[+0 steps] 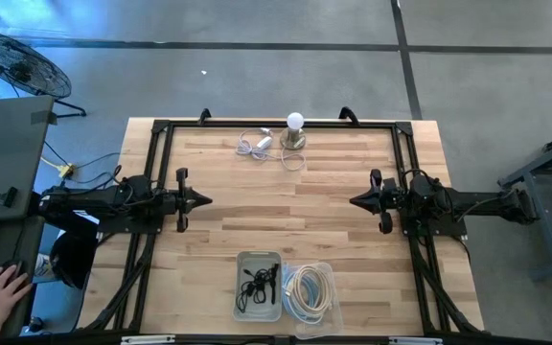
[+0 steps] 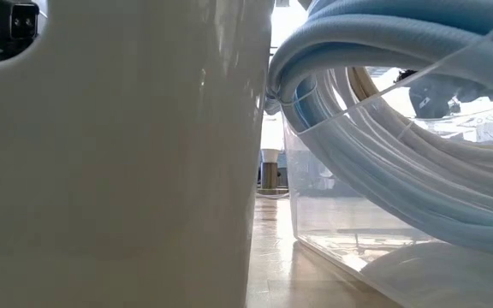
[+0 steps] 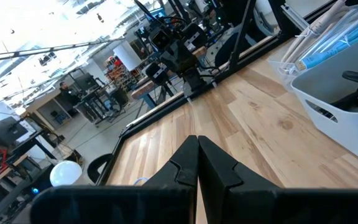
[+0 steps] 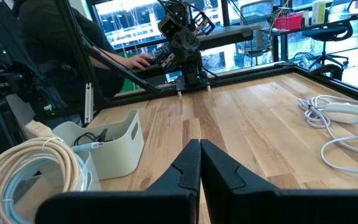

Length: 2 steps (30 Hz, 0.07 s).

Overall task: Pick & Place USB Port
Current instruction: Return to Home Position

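**A:** How far along does the job look?

**B:** Close to finished, I'd judge. On the pale wooden plank table point(image 1: 353, 249) the two dark arms lie level at mid-table, one at each side, pointing toward each other and well apart. The left gripper point(image 1: 202, 200) has its fingers pressed together with nothing between them. The right gripper point(image 1: 356, 201) is the same, pinched together and empty.

**A:** And the cables?

**B:** They are at the near edge, between the two arms but well clear of both grippers. Two bins stand there side by side, a narrow gap between them. The transparent plastic bin point(image 1: 329, 278) holds a fat coil of pale cables point(image 1: 305, 292), and in the low view the loops bulge against its clear wall. The gray plastic bin point(image 1: 241, 287) holds a thin black cable point(image 1: 257, 283), loosely bunched.

**A:** Anything left out?

**B:** A white charger block with its white lead point(image 1: 257, 144) lies loose at the far edge, just beside a small lamp with a round white bulb point(image 1: 295, 129). It is well away from either gripper. I cannot tell whether it belongs to the sort. If it doesn't, all that's left is for the arms to park, and they look about there.
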Tool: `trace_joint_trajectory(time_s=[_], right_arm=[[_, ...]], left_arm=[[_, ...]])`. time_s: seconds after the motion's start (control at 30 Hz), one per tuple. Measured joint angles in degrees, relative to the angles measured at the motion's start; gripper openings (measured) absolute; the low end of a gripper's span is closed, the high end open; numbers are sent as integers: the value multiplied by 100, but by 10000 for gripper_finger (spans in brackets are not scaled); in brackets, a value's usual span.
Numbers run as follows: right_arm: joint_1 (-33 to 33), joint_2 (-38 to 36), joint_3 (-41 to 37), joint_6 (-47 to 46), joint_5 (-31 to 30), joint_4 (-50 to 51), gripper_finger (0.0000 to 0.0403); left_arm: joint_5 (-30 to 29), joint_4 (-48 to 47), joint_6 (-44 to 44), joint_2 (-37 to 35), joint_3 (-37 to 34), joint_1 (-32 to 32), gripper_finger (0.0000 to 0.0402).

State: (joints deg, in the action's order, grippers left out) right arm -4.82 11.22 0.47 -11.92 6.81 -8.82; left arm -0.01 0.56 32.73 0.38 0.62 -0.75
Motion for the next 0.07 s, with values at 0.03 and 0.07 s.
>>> trace_joint_trajectory(time_s=[0.03,0.07], right_arm=[[-2,0,0,0,0,-1,0],[0,0,0,0,0,-1,0]], left_arm=[[0,1,0,0,0,0,1],[0,0,0,0,0,0,1]])
